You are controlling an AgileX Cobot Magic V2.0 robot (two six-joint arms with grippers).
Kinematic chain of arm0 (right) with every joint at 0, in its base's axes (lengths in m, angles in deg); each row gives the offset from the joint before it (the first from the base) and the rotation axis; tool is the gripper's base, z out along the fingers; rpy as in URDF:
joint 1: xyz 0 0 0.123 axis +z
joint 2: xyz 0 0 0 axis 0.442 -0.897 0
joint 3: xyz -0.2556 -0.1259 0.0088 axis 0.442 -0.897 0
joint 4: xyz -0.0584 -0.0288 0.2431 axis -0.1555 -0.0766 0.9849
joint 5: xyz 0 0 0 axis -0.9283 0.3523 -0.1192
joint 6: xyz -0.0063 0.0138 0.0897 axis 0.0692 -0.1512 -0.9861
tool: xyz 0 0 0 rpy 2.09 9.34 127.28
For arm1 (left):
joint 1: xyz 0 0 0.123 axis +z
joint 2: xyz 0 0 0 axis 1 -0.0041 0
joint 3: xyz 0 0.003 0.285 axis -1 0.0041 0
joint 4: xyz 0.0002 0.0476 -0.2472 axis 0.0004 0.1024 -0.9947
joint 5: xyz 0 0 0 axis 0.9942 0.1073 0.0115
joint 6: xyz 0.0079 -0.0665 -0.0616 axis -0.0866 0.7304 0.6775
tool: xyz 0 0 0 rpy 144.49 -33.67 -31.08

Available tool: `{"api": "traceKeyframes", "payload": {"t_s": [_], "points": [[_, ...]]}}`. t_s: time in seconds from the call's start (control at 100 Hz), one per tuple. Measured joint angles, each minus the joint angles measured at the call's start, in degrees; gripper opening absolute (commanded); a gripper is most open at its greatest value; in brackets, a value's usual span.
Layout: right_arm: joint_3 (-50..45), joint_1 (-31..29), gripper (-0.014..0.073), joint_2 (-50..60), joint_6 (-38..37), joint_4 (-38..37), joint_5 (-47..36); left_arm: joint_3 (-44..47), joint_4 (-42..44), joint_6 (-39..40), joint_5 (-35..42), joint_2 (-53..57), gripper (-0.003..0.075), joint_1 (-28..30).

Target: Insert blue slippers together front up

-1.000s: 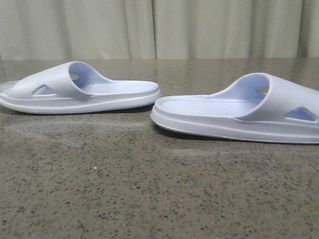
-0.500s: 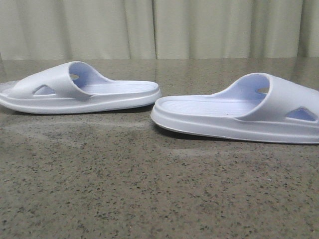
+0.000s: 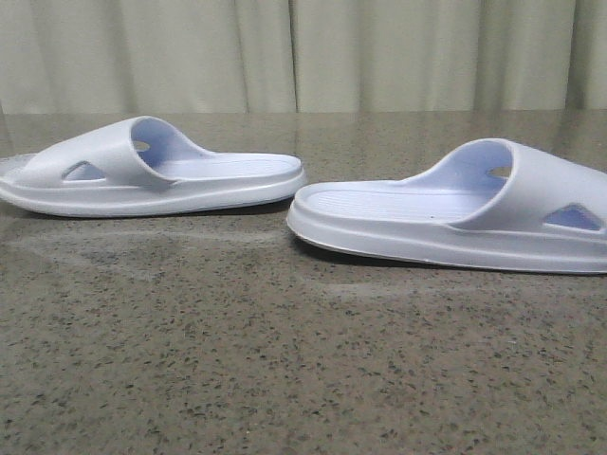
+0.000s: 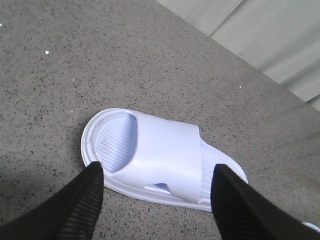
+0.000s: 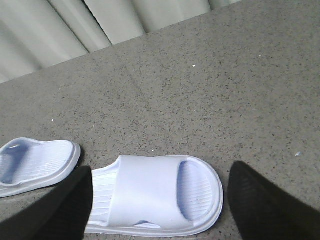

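No container shows in any view; two slippers lie sole-down on the speckled grey worktop (image 3: 285,379), with nothing inside either one.

In the front view the left slipper (image 3: 152,175) sits at the middle left of the frame, its strap toward the left edge and its heel pointing to the centre. The right slipper (image 3: 455,213) lies at the middle right, a little lower in the frame, its strap toward the right edge and its heel toward the centre. The two heels are near each other but apart, with a narrow strip of worktop between them. A pale curtain (image 3: 303,52) fills the top of the frame.

In the left wrist view the left tool (image 4: 157,200) stands open, its two black fingers (image 4: 75,205) at the lower corners of the frame on either side of the left slipper (image 4: 165,157), clear of it. In the right wrist view the right tool (image 5: 157,200) is likewise spread wide, its fingers (image 5: 265,200) flanking the right slipper (image 5: 160,195) without touching, while the heel of the other slipper (image 5: 35,165) shows at the lower left.

Against the front views from a second and half a second ago, both slippers lie exactly where they did; nothing on the worktop has shifted.
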Motion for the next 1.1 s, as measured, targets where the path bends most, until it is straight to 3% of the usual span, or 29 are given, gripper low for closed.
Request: {"api": "traceKeyframes", "payload": {"t_s": [0.33, 0.58, 0.77, 1.1], "points": [[0.0, 0.0, 0.0488, 0.0, 0.0, 0.0, -0.2, 0.0, -7.3, 0.1, 4.0, -9.4, 0.0411, 0.1], [0.0, 0.0, 0.0488, 0.0, 0.0, 0.0, -1.3, 0.0, -12.8, 0.1, 4.4, -14.2, 0.0411, 5.6], [0.0, 0.0, 0.0488, 0.0, 0.0, 0.0, -2.3, 0.0, -17.1, 0.1, 3.7, -17.6, 0.0411, 6.6], [0.0, 0.0, 0.0488, 0.0, 0.0, 0.0, -2.3, 0.0, -23.4, -5.9, 2.5, -23.1, 0.041, 6.6]]}}
